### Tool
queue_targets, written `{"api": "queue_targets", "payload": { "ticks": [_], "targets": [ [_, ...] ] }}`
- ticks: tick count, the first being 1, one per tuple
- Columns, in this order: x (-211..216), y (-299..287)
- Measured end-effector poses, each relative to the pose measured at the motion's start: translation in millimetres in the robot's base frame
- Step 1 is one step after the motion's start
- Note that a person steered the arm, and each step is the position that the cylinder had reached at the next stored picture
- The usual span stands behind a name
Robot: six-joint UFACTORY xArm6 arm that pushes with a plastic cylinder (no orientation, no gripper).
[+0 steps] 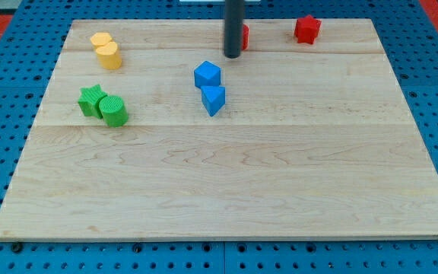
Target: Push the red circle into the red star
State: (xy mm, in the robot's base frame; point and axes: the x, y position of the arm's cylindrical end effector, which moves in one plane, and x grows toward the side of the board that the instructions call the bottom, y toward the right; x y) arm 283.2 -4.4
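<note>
The red circle [245,36] sits near the view's top, mostly hidden behind my dark rod. My tip [233,55] rests on the board just left of and in front of the red circle, touching or nearly touching it. The red star [307,29] stands to the view's right of the circle, near the board's top edge, a gap apart from it.
A blue cube [207,74] and a blue triangular block [214,100] sit below my tip. Two yellow blocks [106,49] lie at the top left. A green star [92,99] and a green cylinder [114,110] sit at the left. The wooden board [226,183] lies on blue pegboard.
</note>
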Motion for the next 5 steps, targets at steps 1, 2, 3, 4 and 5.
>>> {"api": "queue_targets", "payload": {
  "ticks": [1,2,3,4,5],
  "targets": [
    [-13,1],
    [-14,-3],
    [-15,-3],
    [-15,-10],
    [-15,-25]
  ]
}}
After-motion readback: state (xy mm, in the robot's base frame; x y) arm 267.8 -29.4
